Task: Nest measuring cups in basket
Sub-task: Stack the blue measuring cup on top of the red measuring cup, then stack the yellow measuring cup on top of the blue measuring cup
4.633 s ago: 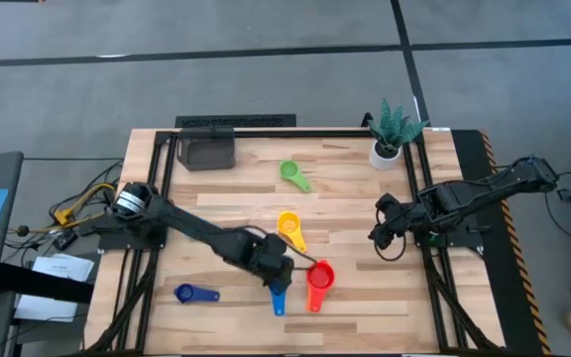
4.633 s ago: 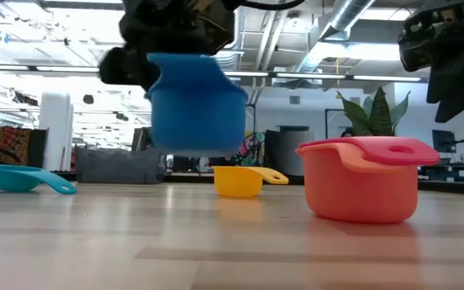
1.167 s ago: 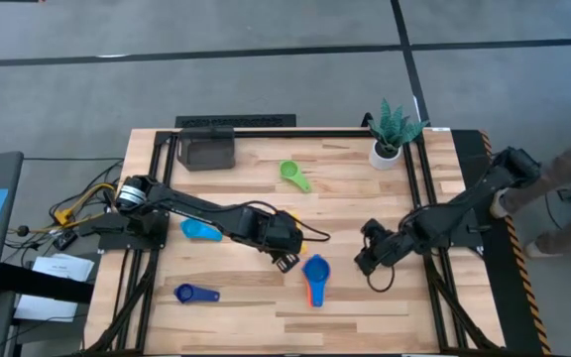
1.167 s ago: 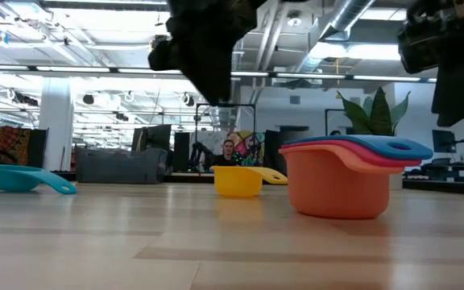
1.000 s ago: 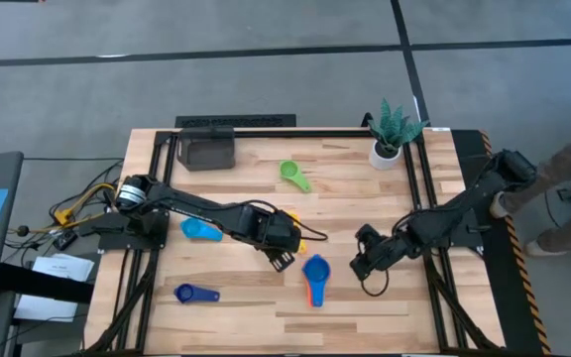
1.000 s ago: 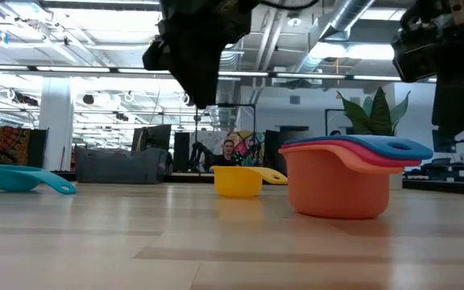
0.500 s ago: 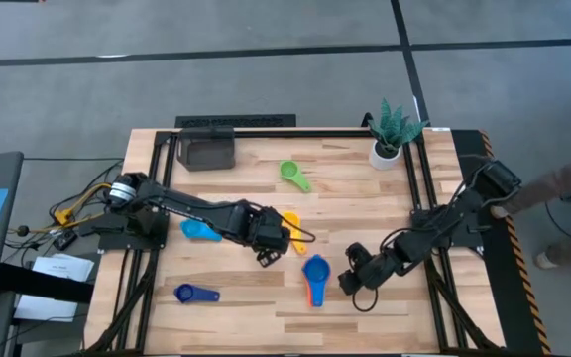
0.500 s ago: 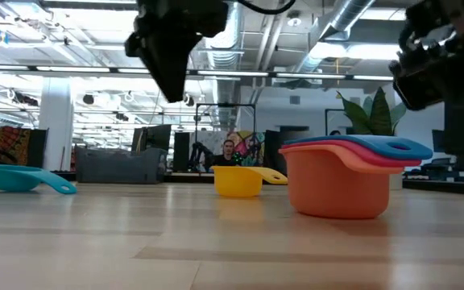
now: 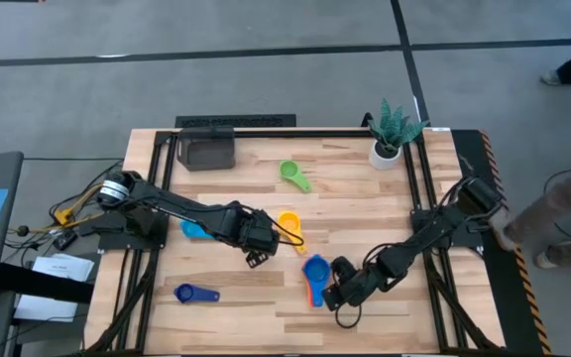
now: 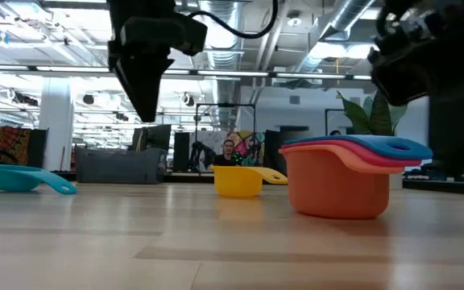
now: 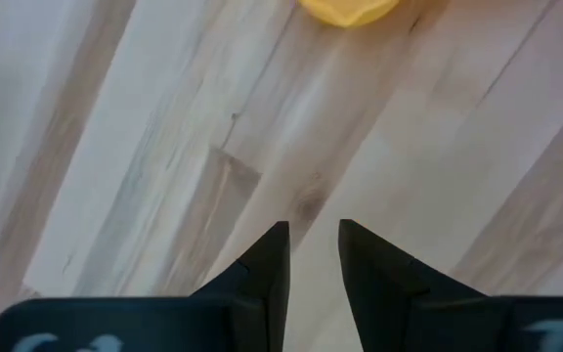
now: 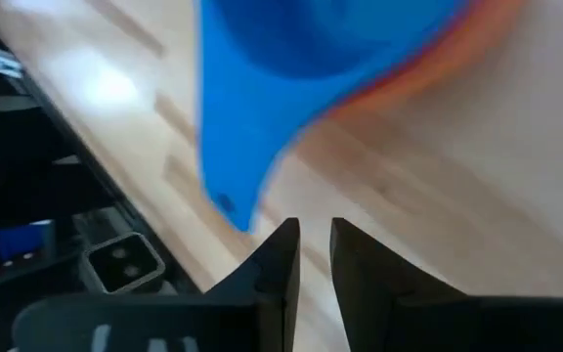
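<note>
Worktop (image 9: 365,198), seen from above. Nested stack, blue cup (image 9: 315,268) on top with orange and red beneath, sits at about 5 o'clock from centre, handles pointing toward 6 o'clock. In the low view the stack (image 10: 349,181) stands upright on the wood. Yellow cup (image 9: 289,228) just off centre; green cup (image 9: 290,173) at 12 o'clock from it. Light blue cup (image 9: 196,230) at 9 o'clock, partly under the left arm. Dark blue cup (image 9: 192,293) lies alone toward 7 o'clock. Basket (image 9: 207,151) in the 11 o'clock corner, well apart from all the cups. White pot with a plant (image 9: 389,139) at 1 o'clock.

Left hand (image 9: 256,256) hangs just beside the yellow cup, at its 8 o'clock; fingers (image 11: 267,259) stand a narrow gap apart with nothing between them, bare wood below.

Right hand (image 9: 337,295) is low at the stack's 4 o'clock; fingers (image 12: 274,262) nearly pressed together, a slim gap, empty, with the blue handle just ahead of the tips.
</note>
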Motion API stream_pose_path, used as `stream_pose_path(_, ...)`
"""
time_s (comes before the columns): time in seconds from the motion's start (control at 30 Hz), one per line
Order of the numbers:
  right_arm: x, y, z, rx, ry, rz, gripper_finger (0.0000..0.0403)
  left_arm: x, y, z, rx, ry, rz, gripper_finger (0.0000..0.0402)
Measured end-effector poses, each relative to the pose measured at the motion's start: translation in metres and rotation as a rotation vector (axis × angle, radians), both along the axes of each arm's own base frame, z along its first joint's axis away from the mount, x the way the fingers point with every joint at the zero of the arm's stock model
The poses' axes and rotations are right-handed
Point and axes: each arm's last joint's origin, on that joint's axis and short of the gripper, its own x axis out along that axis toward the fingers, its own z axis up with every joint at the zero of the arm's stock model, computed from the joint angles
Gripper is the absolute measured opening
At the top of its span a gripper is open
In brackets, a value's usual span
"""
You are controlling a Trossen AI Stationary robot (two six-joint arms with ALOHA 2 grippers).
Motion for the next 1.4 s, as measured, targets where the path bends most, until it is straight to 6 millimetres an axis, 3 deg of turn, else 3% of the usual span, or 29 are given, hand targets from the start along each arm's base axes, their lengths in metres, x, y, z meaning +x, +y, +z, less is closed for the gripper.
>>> stream_pose_path(0.4,0.020,-0.007,0.007,-0.022,-0.042,0.002,0.0085,-0.024,0.009,0.013,-0.022,-0.085,0.038,0.0080)
stream_pose_path(0.77,0.013,-0.007,0.011,-0.021,0.000,0.045,0.0085,-0.025,0.009,0.013,-0.028,-0.104,0.062,0.0080)
stream_pose_path(1.07,-0.018,-0.022,0.043,-0.106,0.091,0.042,0.0085,-0.008,0.013,0.020,-0.041,-0.278,0.054,0.0080)
stream_pose_path(1.4,-0.071,-0.055,0.094,-0.245,0.105,0.008,0.0085,0.004,0.033,0.021,-0.035,-0.357,0.098,0.0080)
